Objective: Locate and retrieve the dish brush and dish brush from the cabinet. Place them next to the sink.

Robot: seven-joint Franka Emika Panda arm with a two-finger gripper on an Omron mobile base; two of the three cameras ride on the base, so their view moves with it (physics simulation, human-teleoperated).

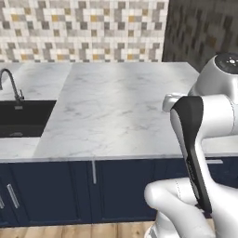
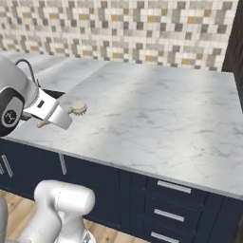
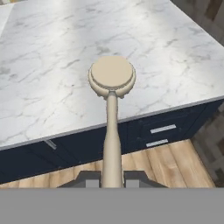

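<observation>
Gripper [image 3: 112, 181] clamped on pale tan wooden round-headed dish brush [image 3: 112, 87], handle running frame-upward over white marble worktop [image 3: 52, 65], black rectangular sink [image 1: 23, 118] at left.

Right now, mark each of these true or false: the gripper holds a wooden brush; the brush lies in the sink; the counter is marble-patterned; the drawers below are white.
1. The gripper holds a pale wooden brush by its handle. True.
2. The brush lies in the sink. False: it is held over the counter, near its front edge.
3. The counter is white and marble-patterned. True.
4. The drawers below the counter are white. False: they are dark navy with silver handles.
</observation>
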